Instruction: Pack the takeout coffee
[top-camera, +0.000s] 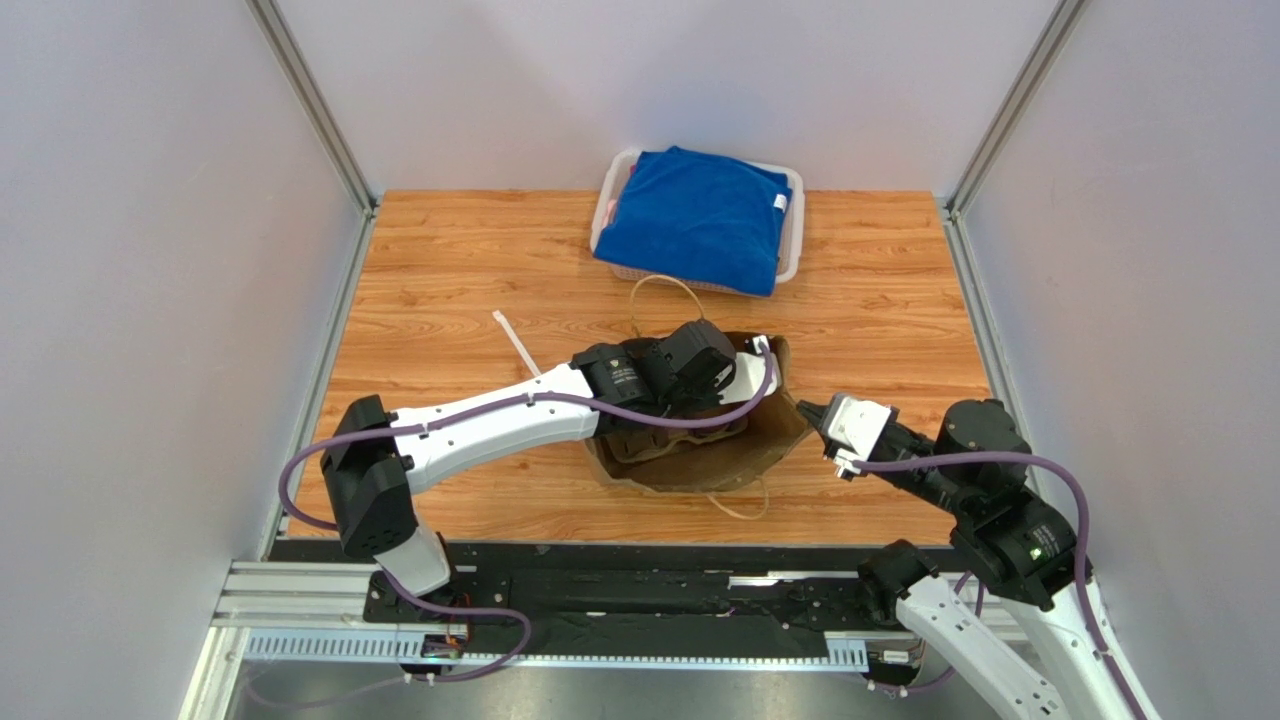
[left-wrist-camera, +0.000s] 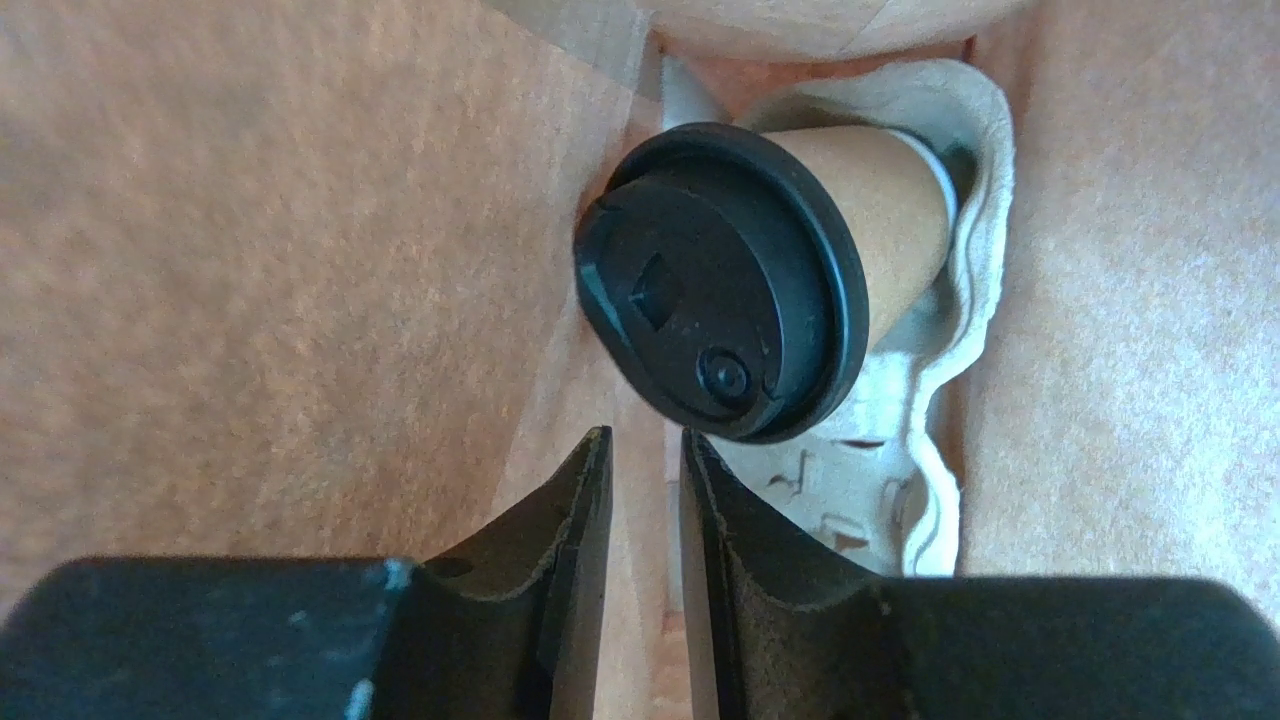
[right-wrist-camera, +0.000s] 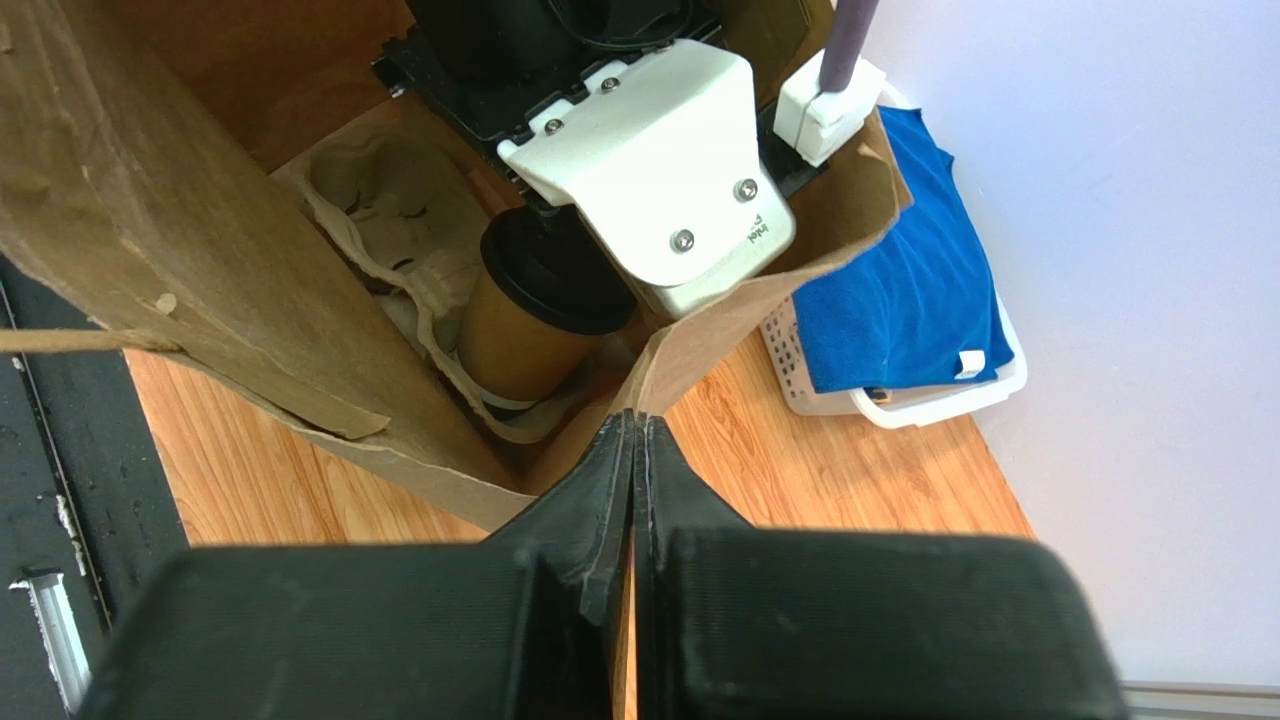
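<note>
The takeout coffee (left-wrist-camera: 721, 285), a kraft-brown cup with a black lid, stands in a grey pulp carrier (left-wrist-camera: 920, 495) inside the brown paper bag (top-camera: 759, 450). My left gripper (left-wrist-camera: 646, 438) is inside the bag, just short of the lid. Its jaws stand a narrow gap apart with nothing between them. In the right wrist view the cup (right-wrist-camera: 526, 338) sits in the carrier (right-wrist-camera: 368, 195) under the left wrist. My right gripper (right-wrist-camera: 633, 423) is shut on the bag's corner edge (right-wrist-camera: 706, 353). In the top view it (top-camera: 819, 416) is at the bag's right side.
A white basket (top-camera: 792, 225) holding a blue cloth (top-camera: 699, 218) stands at the back of the wooden table. A thin white strip (top-camera: 516, 342) lies left of the bag. The bag's string handle (top-camera: 661, 285) loops behind it.
</note>
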